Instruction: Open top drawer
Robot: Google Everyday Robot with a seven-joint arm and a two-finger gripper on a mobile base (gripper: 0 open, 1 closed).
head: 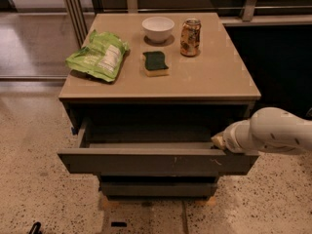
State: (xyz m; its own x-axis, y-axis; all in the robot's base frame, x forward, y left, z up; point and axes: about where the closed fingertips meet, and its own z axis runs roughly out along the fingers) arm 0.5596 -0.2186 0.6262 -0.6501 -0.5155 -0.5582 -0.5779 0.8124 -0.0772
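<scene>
Because the gripper [218,141] sits at the right end of the part-open top drawer [146,161], below the front edge of the surface [214,77], its grip not discernible, an off-centre pull could rack and jam the drawer.

We count one gripper [218,141], sitting at the right end of the top drawer's [146,161] upper edge, on one white arm [275,131]. Drawers: one top drawer, open, plus one lower drawer front [156,189] we can make out below the gripper. Up and left of the gripper, on one cabinet top [214,77]: one bowl [158,28], one can [190,30], one sponge [155,62], one green bag [99,55].
</scene>
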